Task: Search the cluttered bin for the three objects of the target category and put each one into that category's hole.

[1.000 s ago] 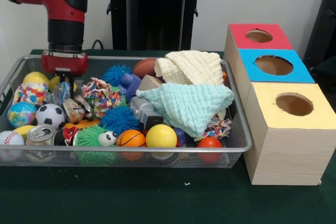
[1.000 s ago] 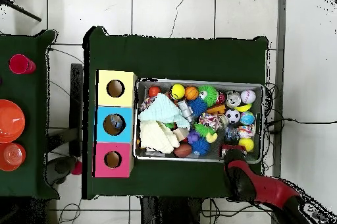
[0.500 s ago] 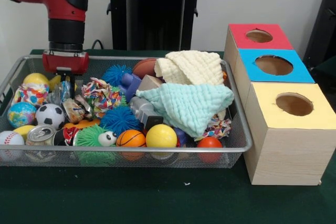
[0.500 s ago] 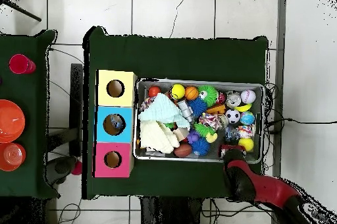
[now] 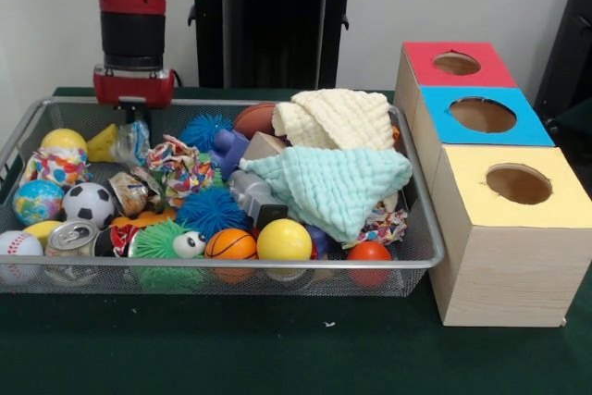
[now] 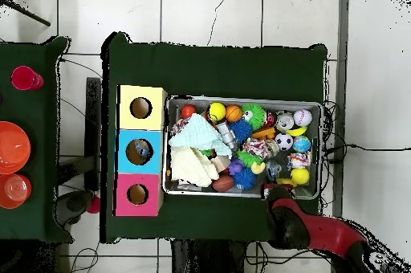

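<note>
My gripper [image 5: 132, 121] hangs over the left back part of the wire mesh bin [image 5: 231, 264], shut on a crinkly clear and blue wrapper [image 5: 127, 142] held just above the other toys. From overhead the red arm [image 6: 301, 226] reaches in over the bin's lower right rim, and the wrapper [image 6: 275, 169] shows beside it. To the right of the bin stand three wooden boxes with holes: red top [image 5: 458, 64], blue top [image 5: 483, 116], yellow top [image 5: 518, 184].
The bin is crowded: a mint cloth [image 5: 333, 182] and a cream cloth [image 5: 338, 117] at the right, a soccer ball [image 5: 89, 203], a can [image 5: 71, 238], a yellow ball [image 5: 284, 240], a small basketball [image 5: 229, 244], spiky blue and green balls, rope toys.
The gripper has moved up and to the right in the front view, and the wrapper has come up out of the pile with it.
</note>
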`<control>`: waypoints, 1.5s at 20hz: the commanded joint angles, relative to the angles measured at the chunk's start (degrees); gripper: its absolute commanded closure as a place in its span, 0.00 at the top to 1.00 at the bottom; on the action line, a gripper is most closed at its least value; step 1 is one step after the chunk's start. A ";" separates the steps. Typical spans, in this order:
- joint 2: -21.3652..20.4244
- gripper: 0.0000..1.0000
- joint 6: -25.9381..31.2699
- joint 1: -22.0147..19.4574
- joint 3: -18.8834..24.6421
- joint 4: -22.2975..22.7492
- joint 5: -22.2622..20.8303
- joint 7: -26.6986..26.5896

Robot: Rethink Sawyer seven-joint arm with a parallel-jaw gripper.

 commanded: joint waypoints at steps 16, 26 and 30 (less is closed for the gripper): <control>-11.94 0.00 13.26 -2.03 10.28 9.96 6.16 7.75; -17.13 0.00 15.67 -1.48 15.77 17.14 13.69 8.62; -20.16 0.00 16.53 0.13 15.52 18.44 15.86 8.37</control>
